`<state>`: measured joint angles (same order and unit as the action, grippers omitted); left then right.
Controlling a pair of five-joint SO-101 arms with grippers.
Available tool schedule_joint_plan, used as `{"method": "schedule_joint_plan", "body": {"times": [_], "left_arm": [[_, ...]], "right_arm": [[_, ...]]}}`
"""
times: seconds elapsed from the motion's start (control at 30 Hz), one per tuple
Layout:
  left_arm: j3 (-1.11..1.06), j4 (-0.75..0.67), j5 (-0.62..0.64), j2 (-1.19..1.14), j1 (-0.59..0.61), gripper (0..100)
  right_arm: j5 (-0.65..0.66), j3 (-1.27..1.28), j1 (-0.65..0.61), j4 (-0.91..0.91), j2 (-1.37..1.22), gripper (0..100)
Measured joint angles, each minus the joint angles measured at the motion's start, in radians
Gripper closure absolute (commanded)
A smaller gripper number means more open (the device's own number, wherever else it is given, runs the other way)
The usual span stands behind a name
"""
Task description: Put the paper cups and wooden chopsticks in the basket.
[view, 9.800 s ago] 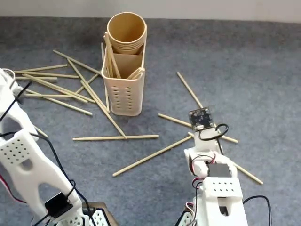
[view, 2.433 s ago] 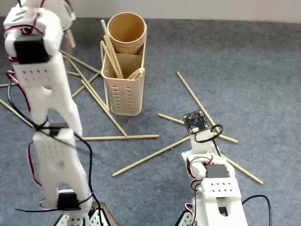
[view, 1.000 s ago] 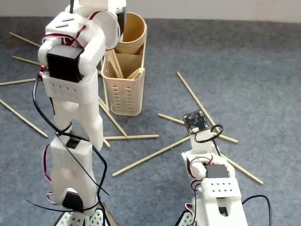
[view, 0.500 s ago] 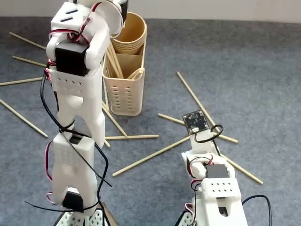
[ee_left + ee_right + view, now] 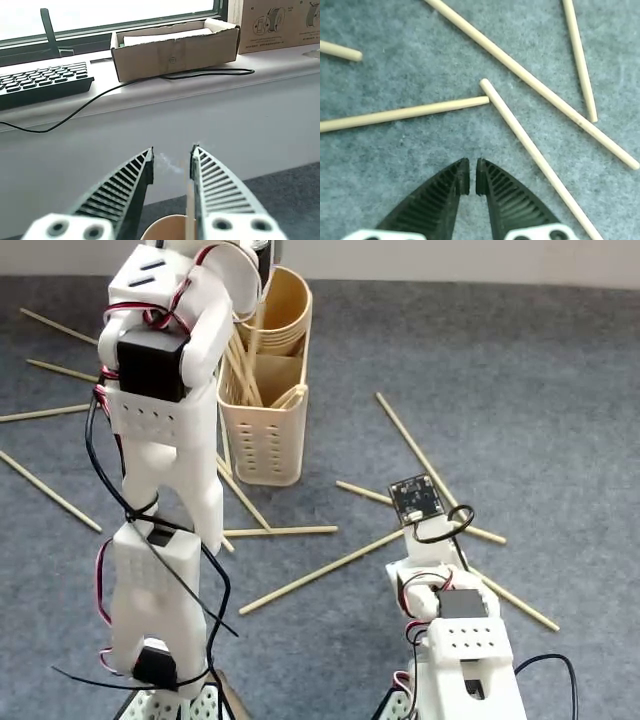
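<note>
Hovering left end effector [image 5: 171, 152]: jaws part open above the paper cups [image 5: 290, 310] in the basket [image 5: 262, 445]; chopstick [image 5: 189, 210] upright against one finger.
Right end effector [image 5: 470, 169]: nearly closed, empty, over loose chopsticks [image 5: 520, 130] on the tabletop [image 5: 395, 65].
Risk: chopstick sticking to the finger, tipping outside the basket.

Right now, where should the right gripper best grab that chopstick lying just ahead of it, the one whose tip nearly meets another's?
Mid-shaft on the chopstick, from straight above, jaws across its width. It lies flat on the carpet, so nothing slips underneath, and mid-shaft stays clear of the neighbouring stick. The right gripper, now shut, would need opening first.
</note>
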<state>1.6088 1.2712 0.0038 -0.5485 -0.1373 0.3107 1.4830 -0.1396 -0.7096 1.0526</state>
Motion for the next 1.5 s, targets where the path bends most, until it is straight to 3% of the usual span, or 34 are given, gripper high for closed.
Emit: {"method": "schedule_joint_plan", "body": {"times": [0.27, 0.37, 0.57, 0.7, 0.97, 1.27, 1.4, 1.5], "left_arm": [[0.0, 0.029, 0.0, 0.0, 0.14, 86], [0.0, 0.129, 0.0, -0.002, 0.287, 86], [-0.02, 0.474, 0.026, -0.092, 0.651, 86], [-0.198, 0.508, 0.038, -0.164, 0.798, 85], [-0.64, 0.453, 0.222, -0.316, 0.887, 85], [-0.661, 0.373, 0.265, -0.471, 0.97, 86], [-0.66, 0.344, 0.265, -0.511, 0.976, 100], [-0.66, 0.288, 0.227, -0.535, 0.971, 100]], "right_arm": [[0.0, 0.0, 0.0, 0.0, 0.0, 94.6], [0.0, 0.0, 0.0, 0.0, 0.0, 94.6], [0.0, 0.0, 0.0, 0.0, 0.0, 94.6], [0.0, 0.0, 0.0, 0.0, 0.0, 94.6], [0.0, 0.0, 0.0, 0.0, 0.0, 94.6], [0.0, 0.0, 0.0, 0.0, 0.0, 94.6], [0.0, 0.0, 0.0, 0.0, 0.0, 94.6], [0.0, 0.0, 0.0, 0.0, 0.0, 94.6]]}}
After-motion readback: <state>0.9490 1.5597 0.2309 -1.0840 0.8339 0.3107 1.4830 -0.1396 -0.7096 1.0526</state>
